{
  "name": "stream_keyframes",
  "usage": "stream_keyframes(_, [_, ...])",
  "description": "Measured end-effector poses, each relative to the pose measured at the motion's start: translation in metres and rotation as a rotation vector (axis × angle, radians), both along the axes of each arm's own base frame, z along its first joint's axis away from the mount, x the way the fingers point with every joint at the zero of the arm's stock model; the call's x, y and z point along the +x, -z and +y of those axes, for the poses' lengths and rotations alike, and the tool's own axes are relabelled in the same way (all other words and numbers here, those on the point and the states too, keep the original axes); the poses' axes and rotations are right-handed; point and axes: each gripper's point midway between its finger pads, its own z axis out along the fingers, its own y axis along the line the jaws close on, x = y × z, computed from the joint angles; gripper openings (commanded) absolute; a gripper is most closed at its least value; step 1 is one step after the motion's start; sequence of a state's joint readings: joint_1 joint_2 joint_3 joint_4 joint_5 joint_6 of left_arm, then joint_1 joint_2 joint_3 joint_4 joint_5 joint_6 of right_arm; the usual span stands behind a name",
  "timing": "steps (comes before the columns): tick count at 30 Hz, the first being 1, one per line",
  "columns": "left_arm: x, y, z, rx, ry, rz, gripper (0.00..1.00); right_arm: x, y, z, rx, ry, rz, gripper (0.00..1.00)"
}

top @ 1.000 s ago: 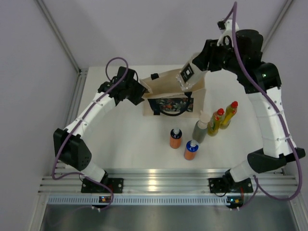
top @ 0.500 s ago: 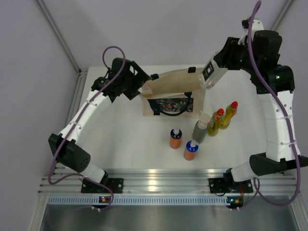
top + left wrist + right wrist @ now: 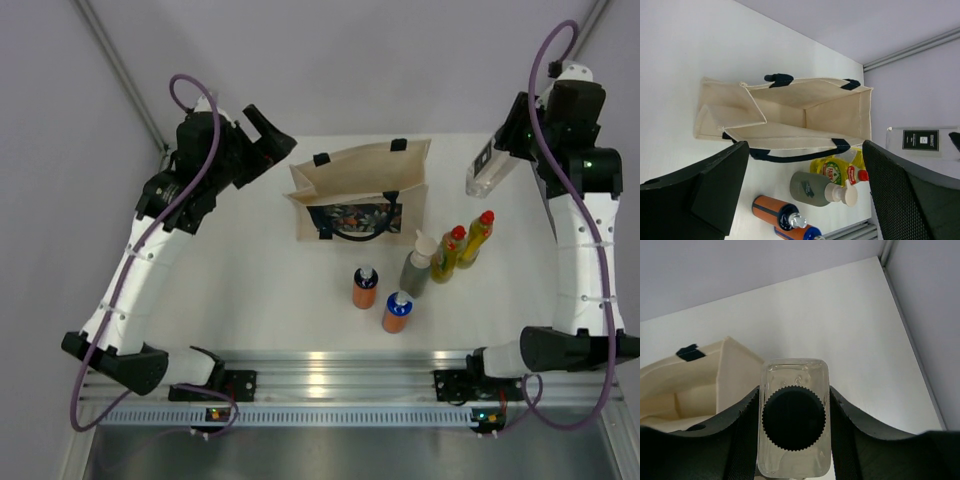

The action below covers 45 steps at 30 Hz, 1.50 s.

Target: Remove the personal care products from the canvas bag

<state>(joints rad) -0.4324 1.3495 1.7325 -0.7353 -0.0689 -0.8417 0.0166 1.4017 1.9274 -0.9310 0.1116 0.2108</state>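
**Holding the pale bottle clear of the bag**

Got the right fingers [image 3: 503, 146] clamped on the pale bottle [image 3: 794, 416], one finger down each side, dark cap facing straight back at the wrist camera. Hanging it up in the air just past the right end of the canvas bag [image 3: 360, 182], not touching the canvas.

Got the left fingers [image 3: 268, 136] spread about as wide as they go, nothing between them, raised off the bag's left end and apart from it.

Seeing the bag standing upright on the white worktop [image 3: 250, 290], mouth open to the top, floral panel facing the near edge, front black handle drooping over that panel.

Counting five more standing on the worktop, all upright, in front of the bag and toward its right. Spotting one orange bottle [image 3: 365, 290] and the other orange bottle [image 3: 397, 313] nearest the arms, close together. Behind those, finding the grey-green bottle [image 3: 416, 268] with its beige pump, just beside a yellow bottle [image 3: 447, 256], then the second yellow bottle [image 3: 478, 238] right next to that, both red-capped. Can't tell if those three actually touch.
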Motion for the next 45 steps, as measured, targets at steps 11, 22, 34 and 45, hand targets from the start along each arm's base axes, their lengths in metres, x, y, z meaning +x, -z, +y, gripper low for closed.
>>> stream_keyframes(11, [-0.009,0.054,0.004,0.176,0.09,0.052,0.99,0.055,0.109,-0.033,0.013,0.035,0.123,0.0])
stream_keyframes(22, [-0.025,0.067,0.004,0.21,0.157,0.062,0.99,0.089,0.229,0.016,-0.111,-0.21,0.238,0.0])
stream_keyframes(34, [-0.025,0.067,0.007,0.215,0.14,0.061,0.99,0.114,0.248,0.057,-0.175,-0.323,0.182,0.46])
stream_keyframes(45, [-0.005,0.073,0.036,0.282,0.016,0.106,0.99,0.116,0.231,0.059,-0.13,-0.278,0.146,0.87])
